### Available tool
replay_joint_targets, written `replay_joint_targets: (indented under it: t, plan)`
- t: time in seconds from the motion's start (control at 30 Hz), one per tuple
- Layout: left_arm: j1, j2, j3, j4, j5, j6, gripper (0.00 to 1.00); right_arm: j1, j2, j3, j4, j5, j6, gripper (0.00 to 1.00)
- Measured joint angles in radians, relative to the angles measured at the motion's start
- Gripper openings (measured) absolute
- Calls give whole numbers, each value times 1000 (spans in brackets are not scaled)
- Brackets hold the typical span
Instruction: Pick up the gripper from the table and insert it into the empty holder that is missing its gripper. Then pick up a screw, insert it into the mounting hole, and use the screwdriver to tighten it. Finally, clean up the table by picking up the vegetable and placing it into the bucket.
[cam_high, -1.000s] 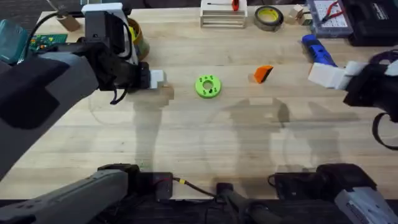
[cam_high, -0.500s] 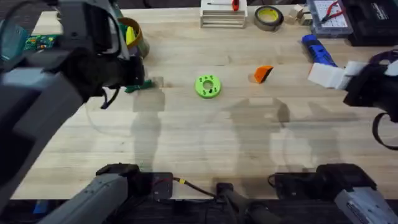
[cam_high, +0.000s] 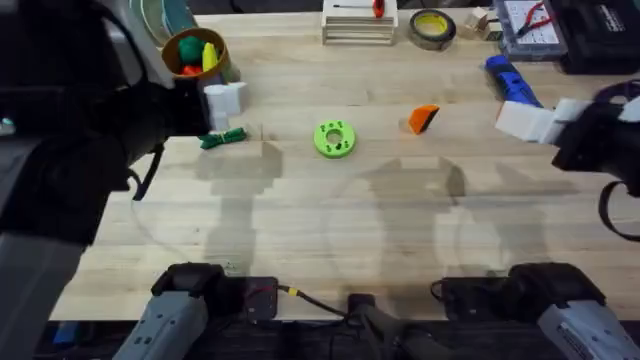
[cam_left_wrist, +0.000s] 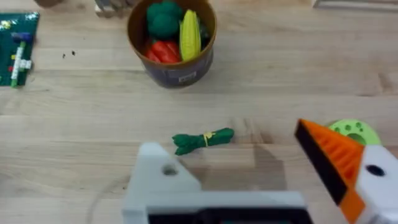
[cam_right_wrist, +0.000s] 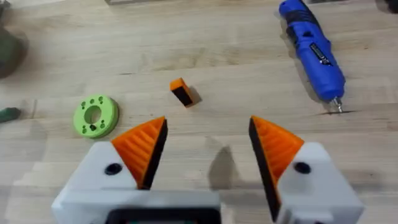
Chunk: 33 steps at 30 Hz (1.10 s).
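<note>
- Right wrist view: right gripper (cam_right_wrist: 208, 124) is wide open and holds nothing. Both of its fingers carry orange ribbed pads.
- Left wrist view: left gripper (cam_left_wrist: 249, 155) is also spread and empty. One finger has an orange pad; the other is the bare white holder (cam_left_wrist: 161, 180), so that is our insert target.
- Loose orange gripper (cam_high: 424, 118) lies on the table right of centre, between the green disc (cam_high: 334, 138) and the screwdriver (cam_high: 512, 80), touching neither. The right wrist camera has it just ahead of the fingers.
- We judge the step in hand to be the first pick; nothing is inserted yet.
- For a good pick, we'd centre the right fingers over the wedge before descending and close across its flat sides, not the slope, so it can't squirt out.
- We'd leave the mating end sticking out of the grasp, since it has to slide onto the holder. We can't tell from here which end that is.
- We should keep the left arm's holder in open space and steady for the handover. It now hangs at the far left, above the vegetable (cam_high: 222, 138) and near the bucket (cam_high: 195, 55).
- Risk: the wedge is small and light, so a touch from one finger will skate it across the wood. Both fingers should meet it together.
- Screwdriver sits far right, well clear of the approach path.
</note>
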Motion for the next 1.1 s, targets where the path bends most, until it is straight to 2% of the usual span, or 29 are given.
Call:
replay_joint_targets:
  t: [0.07, 0.23, 0.27, 0.3, 0.43, 0.47, 0.53, 0.57, 0.63, 0.73, 0.77, 0.83, 1.1]
  plan:
    - [0, -34, 0, 0, 0, 2, 989, 0, 0, 0, 0, 0, 0, 854]
    - [0, -98, 0, 0, 0, 4, 984, 0, 0, 0, 0, 0, 0, 854]
    - [0, -108, 0, 0, 0, 4, 912, 0, 0, 0, 0, 0, 0, 854]
    - [0, -116, 0, 0, 0, 5, 785, 0, 0, 0, 0, 0, 0, 854]
    - [0, -144, 0, 0, 0, 7, 147, 0, 0, 0, 0, 0, 0, 854]
    - [0, -149, 0, 0, -1, 12, 40, 0, 0, 0, 0, 0, 0, 854]
    - [0, -158, 0, 1, 0, 12, 5, 0, 0, 0, 0, 0, 0, 854]
    - [0, -161, 0, 0, -1, 17, 59, 0, 0, 0, 0, 0, 0, 854]
    - [0, -165, 0, 0, 0, 15, 347, 0, 0, 0, 0, 0, 0, 854]
    - [0, -166, 0, 0, 0, 0, 840, 0, 0, 0, 0, 0, 0, 854]
    - [0, -166, 0, 1, 1, -16, 954, 0, 0, 0, 0, 0, 0, 854]
    - [0, -166, 0, 0, 0, -36, 989, 0, 0, 0, 0, 0, 0, 854]
    - [0, -166, 0, 0, 1, -84, 992, 0, 0, 0, 0, 0, 0, 854]
